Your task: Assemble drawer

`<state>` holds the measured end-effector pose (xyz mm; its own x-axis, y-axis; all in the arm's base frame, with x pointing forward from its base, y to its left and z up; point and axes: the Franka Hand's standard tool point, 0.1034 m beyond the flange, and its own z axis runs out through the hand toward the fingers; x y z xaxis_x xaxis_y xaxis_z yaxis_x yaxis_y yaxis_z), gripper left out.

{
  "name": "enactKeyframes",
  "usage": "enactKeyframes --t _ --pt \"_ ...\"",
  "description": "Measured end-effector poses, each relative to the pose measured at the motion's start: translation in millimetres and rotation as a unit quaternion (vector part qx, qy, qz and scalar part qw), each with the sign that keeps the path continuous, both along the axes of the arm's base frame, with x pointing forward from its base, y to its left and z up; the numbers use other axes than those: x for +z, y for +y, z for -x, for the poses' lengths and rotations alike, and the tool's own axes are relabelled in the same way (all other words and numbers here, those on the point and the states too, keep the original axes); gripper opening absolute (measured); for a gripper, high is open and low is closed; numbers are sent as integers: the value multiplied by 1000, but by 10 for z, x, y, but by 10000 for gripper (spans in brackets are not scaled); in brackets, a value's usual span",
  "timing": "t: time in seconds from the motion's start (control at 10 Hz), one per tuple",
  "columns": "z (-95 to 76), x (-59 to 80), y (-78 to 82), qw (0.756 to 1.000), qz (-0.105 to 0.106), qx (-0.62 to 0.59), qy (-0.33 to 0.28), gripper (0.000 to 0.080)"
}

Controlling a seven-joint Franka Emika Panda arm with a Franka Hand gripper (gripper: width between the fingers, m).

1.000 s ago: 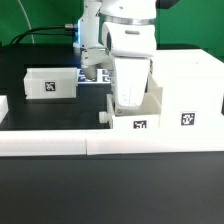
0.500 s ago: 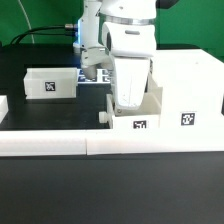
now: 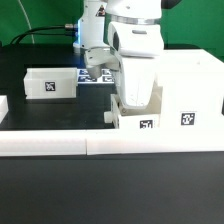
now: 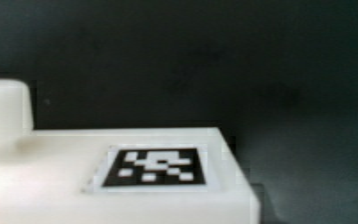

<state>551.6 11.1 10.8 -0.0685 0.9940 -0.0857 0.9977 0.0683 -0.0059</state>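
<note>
1. A low white wall [image 3: 60, 146] ran along the near edge of the black table [image 3: 40, 115].
2. Just behind the wall, right of centre, stood the near tray [image 3: 135, 122]. It carried a tag on its near face and a knob [image 3: 108, 116] at its left end. Its right side met the left face of the housing [image 3: 190, 85]. The wrist view showed that knob and another tag, on the tray's left end, close up, with bare table [image 4: 194, 60] beyond.
3. The gripper [image 3: 132, 102] hung directly over the near tray and reached down to its open top. In the exterior view the hand and the tray wall hid the fingers, and the wrist view showed none. The gripper's opening could not be told, but it most likely held the tray's wall.
4. Governing relation: the tray lay straight below the gripper, with the housing immediately to its right. The knob at the left suggested that the tray's long axis ran left to right. The coming move was judged to be opening the gripper to let go of the tray. The opening that would receive the tray was not visible.
5. The housing stood tall at the right, with a tag low on its near face.
6. The far tray [image 3: 50, 84] sat at the far left, well apart, and was untouched.
7. The marker board [image 3: 97, 75] lay flat behind the arm, and a green backdrop [image 3: 40, 20] closed the room.
</note>
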Motion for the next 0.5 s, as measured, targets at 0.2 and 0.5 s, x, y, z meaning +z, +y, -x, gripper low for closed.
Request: enactKeyframes --t 0.2,0.5 --pt "1 -3 -1 1000 -1 -3 -2 42" --pt "-26 69 -30 999 -1 -33 -5 224"
